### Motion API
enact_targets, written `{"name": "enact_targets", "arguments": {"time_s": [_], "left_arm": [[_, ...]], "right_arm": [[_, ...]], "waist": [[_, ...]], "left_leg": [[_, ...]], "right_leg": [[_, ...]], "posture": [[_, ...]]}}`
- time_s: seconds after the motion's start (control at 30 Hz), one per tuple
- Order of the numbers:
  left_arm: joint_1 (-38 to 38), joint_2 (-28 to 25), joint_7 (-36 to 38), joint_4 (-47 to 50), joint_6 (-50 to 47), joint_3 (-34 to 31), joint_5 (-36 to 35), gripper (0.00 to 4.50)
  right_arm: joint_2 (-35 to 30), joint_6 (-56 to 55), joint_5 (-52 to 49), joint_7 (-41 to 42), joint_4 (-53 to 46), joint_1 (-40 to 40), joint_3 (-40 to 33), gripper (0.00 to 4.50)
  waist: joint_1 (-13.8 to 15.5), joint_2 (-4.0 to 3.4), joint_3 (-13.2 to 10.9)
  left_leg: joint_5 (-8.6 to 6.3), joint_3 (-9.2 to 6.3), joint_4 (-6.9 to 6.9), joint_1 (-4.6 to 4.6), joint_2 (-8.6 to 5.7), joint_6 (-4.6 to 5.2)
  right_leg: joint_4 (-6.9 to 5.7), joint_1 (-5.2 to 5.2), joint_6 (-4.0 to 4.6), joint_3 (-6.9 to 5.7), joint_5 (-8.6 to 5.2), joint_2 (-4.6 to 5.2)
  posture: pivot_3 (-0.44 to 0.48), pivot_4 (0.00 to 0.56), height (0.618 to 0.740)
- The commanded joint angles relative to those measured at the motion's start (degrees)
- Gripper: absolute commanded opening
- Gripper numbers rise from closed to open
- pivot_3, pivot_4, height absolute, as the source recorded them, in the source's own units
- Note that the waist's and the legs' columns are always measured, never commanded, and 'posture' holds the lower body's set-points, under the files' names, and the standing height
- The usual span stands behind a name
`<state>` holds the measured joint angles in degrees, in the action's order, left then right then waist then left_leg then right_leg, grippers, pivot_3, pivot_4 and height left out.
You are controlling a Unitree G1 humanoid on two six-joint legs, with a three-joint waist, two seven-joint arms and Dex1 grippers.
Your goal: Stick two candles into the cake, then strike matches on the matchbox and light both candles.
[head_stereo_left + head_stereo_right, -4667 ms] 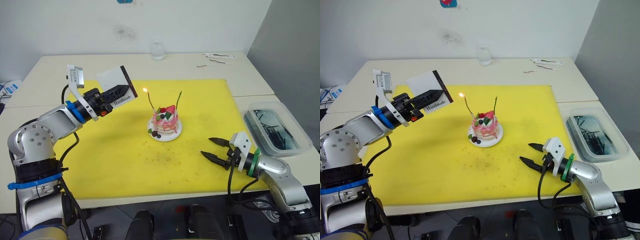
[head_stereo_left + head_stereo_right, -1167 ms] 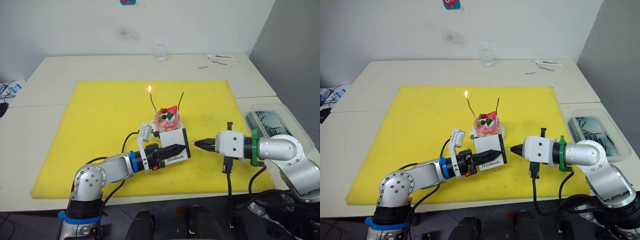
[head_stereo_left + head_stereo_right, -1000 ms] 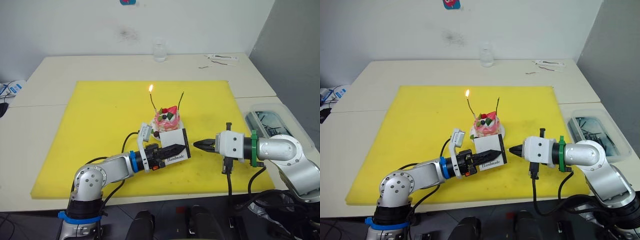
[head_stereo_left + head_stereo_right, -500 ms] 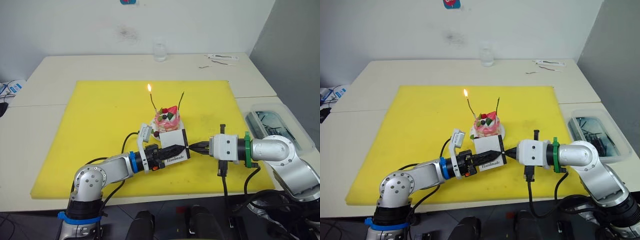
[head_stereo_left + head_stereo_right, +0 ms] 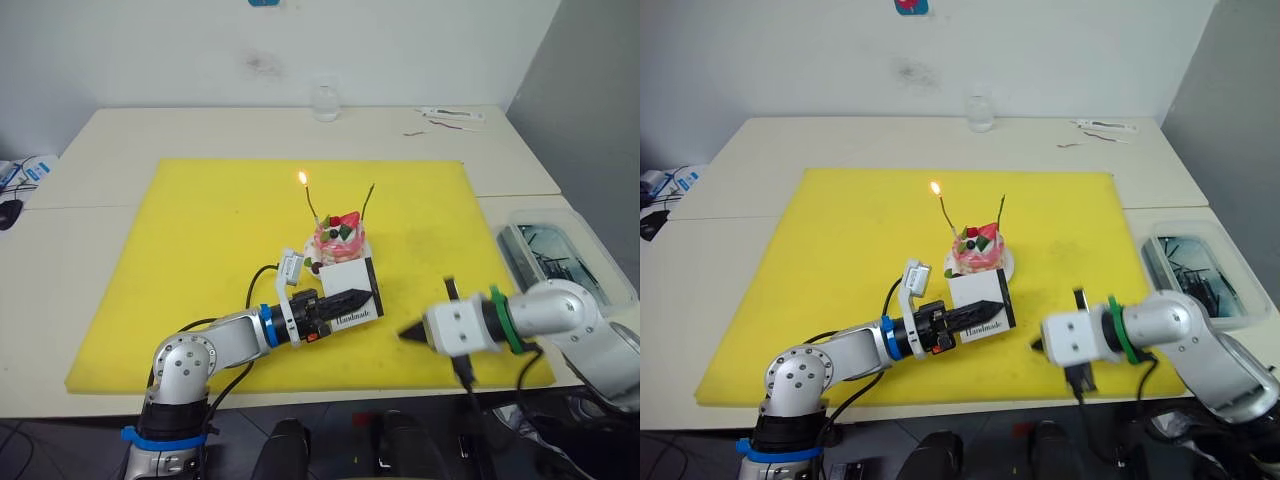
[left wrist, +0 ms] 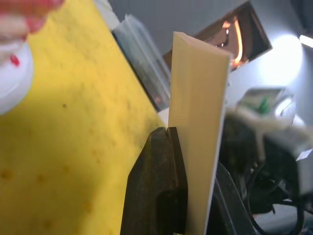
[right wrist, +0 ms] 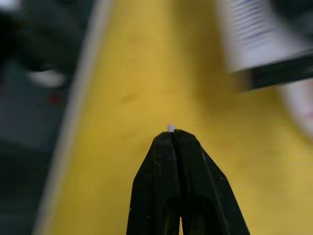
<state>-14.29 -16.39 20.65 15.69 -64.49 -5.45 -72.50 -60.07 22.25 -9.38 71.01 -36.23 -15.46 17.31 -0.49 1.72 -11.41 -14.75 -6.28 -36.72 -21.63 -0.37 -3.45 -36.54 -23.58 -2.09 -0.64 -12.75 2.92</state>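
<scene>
Both jaws are shut — the left gripper point(image 5: 352, 298) pinches the matchbox point(image 5: 346, 290) upright just in front of the cake point(image 5: 339, 240), mid-mat. Golden candle point(image 5: 311, 204) burns; green candle point(image 5: 369, 202) doesn't.

Right wrist view: right gripper point(image 7: 174, 133) nips a match point(image 7: 170, 128) tip, unlit.

Next, I think — strike again, then light green.

Right two-fingered black gripper point(image 5: 408, 333), jaws pinched on a pale-tipped thin match point(image 7: 170, 129), has swung down and away from the flat white matchbox point(image 5: 347, 292).
</scene>
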Motion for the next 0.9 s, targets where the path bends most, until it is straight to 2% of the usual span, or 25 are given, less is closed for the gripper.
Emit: {"name": "enact_targets", "arguments": {"time_s": [0.03, 0.2, 0.33, 0.47, 0.9], "left_arm": [[-0.2, -0.4, 1.4, 0.4, 0.6, -0.4, -1.0, 0.00], [0.3, -0.5, 2.1, 0.3, 0.8, 0.2, -0.3, 0.00], [0.6, -0.6, 2.9, 0.3, 0.8, 0.8, 0.4, 0.00], [0.7, -0.8, 3.5, 0.3, 0.8, 0.9, 0.8, 0.00], [0.6, -0.7, 3.6, 0.4, 0.6, 0.9, 0.7, 0.00]], "right_arm": [[-1.0, 3.6, -5.9, 2.0, -2.2, -2.7, -5.5, 0.03], [3.9, 4.0, -6.1, -3.7, 3.0, -8.5, -8.6, 0.03], [9.5, 3.9, -3.6, -9.2, 4.1, -12.3, -7.2, 0.03], [12.2, 4.1, -2.3, -11.4, 3.1, -12.6, -5.4, 0.03], [12.8, 3.3, 0.5, -11.2, 3.2, -12.6, -1.9, 0.03]], "waist": [[-0.2, 0.00, 0.0], [0.0, 0.01, 0.0], [0.1, 0.01, 0.0], [0.4, 0.00, 0.0], [0.4, 0.00, 0.0]], "left_leg": [[0.00, 0.05, 0.00, 0.02, 0.02, 0.00], [0.00, 0.05, -0.09, 0.01, 0.02, 0.00], [0.00, 0.03, -0.06, -0.06, 0.00, 0.00], [0.00, 0.02, -0.01, -0.24, -0.01, -0.01], [0.00, 0.04, 0.01, -0.26, -0.01, 0.00]], "right_leg": [[0.00, 0.00, 0.00, 0.02, 0.00, 0.00], [-0.01, 0.01, -0.02, -0.01, 0.02, 0.00], [0.00, -0.03, -0.03, 0.00, 0.02, 0.00], [0.06, -0.18, -0.25, 0.01, 0.14, 0.00], [0.22, -0.16, -0.18, 0.02, 0.10, -0.01]], "posture": [[0.000, 0.150, 0.740], [0.000, 0.150, 0.740], [0.000, 0.150, 0.740], [0.000, 0.150, 0.740], [0.000, 0.150, 0.740]]}}
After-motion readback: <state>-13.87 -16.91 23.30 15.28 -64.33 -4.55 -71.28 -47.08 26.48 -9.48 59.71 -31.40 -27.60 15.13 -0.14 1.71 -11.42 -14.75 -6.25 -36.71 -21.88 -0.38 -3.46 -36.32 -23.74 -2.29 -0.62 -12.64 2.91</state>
